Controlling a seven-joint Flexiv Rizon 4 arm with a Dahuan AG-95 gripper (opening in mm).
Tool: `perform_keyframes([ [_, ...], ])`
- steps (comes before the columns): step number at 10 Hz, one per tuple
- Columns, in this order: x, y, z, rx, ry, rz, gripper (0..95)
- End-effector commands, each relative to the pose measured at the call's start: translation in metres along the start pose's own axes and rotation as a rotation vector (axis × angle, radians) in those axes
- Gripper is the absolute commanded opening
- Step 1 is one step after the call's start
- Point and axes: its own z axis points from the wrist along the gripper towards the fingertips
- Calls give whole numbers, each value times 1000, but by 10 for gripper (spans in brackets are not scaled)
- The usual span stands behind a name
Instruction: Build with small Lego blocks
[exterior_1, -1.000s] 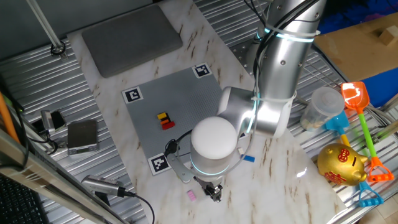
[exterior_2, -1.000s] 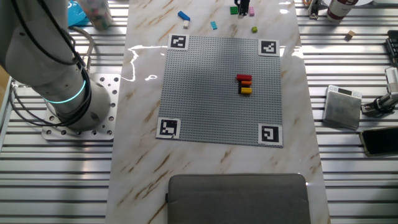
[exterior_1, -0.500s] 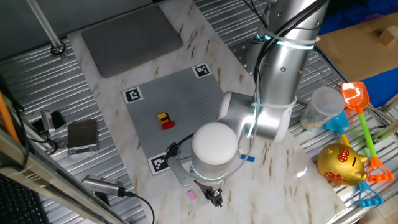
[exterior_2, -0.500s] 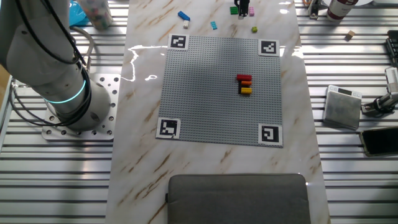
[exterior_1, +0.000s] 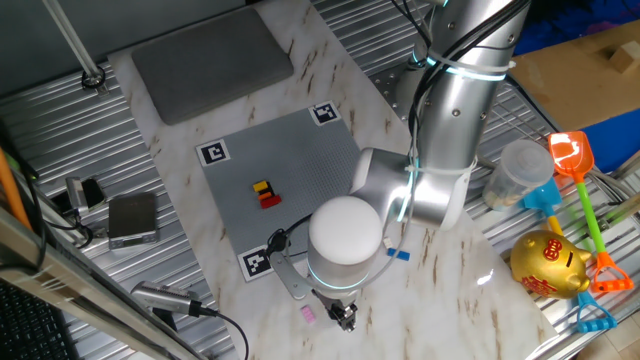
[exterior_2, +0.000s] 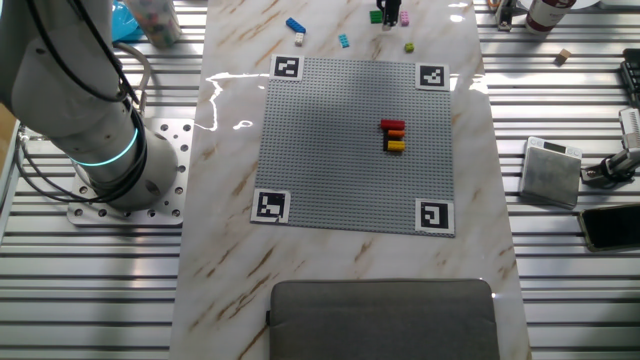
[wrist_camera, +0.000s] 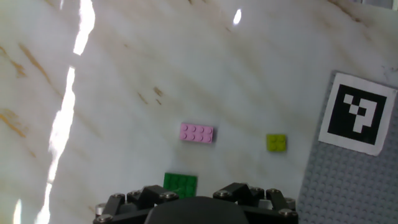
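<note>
Hovering low over the marble counter (exterior_2: 230, 270), off the near edge of the grey plate (exterior_2: 350, 180), the claw (exterior_1: 345, 318) is seen only as a dark tip in one fixed view and as a housing at the bottom of the hand view; whether it is open or closed cannot be told, and nothing is visibly held.

Left to right in the other fixed view: a blue brick (exterior_2: 295, 25), a white one and a light blue brick (exterior_2: 343, 41) lie loose on the counter beyond the plate's far edge. A green brick (exterior_2: 376, 16) and a pink brick (exterior_2: 404, 17) lie next, close by the claw, then a yellow-green brick (exterior_2: 409, 47) just off the corner marker (exterior_2: 432, 76).

In the hand view the pink brick (wrist_camera: 196, 132) lies flat, the green brick (wrist_camera: 180, 183) sits nearest the claw housing, partly hidden by it, and the yellow-green brick (wrist_camera: 277, 142) rests just beside the marker.

On the plate a short row is already placed: a red brick (exterior_2: 392, 125), an orange one, a dark one and a yellow brick (exterior_2: 394, 146), touching.

Judgement: the build is early. Four pieces are set, six are left loose, and the next pick is likely the green or the pink.
</note>
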Motion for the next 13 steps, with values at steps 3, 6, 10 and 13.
perform_keyframes([
  [3, 0, -1, 1, -3, -6, 12, 760],
  [6, 0, -2, 3, -3, -7, 19, 760],
  [10, 2, -2, 7, -1, -11, 26, 760],
  [13, 4, -2, 8, 0, -12, 28, 760],
])
